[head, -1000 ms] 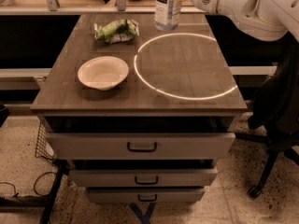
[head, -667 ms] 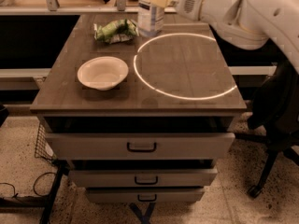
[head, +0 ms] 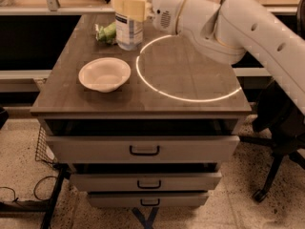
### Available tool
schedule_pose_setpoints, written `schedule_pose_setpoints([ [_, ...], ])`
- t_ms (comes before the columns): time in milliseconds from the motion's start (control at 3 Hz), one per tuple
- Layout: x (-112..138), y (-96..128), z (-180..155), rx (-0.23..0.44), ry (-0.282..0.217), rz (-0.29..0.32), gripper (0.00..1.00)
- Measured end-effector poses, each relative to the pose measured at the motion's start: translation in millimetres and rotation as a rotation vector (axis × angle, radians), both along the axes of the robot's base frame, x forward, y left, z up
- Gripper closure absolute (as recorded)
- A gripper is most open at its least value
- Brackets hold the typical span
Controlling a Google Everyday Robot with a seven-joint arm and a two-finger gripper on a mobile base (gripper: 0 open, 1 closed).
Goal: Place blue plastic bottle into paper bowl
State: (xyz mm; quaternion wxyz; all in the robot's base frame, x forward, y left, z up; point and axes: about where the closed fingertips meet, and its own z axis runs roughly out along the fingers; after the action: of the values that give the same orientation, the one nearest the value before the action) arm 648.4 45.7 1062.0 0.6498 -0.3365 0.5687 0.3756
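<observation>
My gripper (head: 128,6) is shut on the blue plastic bottle (head: 129,30), a clear bottle with a white label. It holds the bottle upright above the back of the table, with the cream fingers (head: 133,7) wrapped round its upper part. The bottle's top is cut off by the frame's upper edge. The paper bowl (head: 104,74) sits empty on the table's left side, in front of and slightly left of the bottle. My white arm (head: 228,27) reaches in from the right.
A green and white snack bag (head: 106,33) lies at the back left, partly behind the bottle. A bright ring of light (head: 188,97) marks the dark tabletop (head: 71,92). Drawers (head: 143,149) sit below. A chair base (head: 271,175) stands at the right.
My gripper has carried the bottle leftward across the back of the table, from behind the light ring toward the snack bag and closer to the bowl.
</observation>
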Motion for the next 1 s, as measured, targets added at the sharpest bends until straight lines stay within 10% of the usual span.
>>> schedule_pose_setpoints([
  [1000,-19.1,59.6,-54.2,-0.044,0.062,0.056,1.0],
])
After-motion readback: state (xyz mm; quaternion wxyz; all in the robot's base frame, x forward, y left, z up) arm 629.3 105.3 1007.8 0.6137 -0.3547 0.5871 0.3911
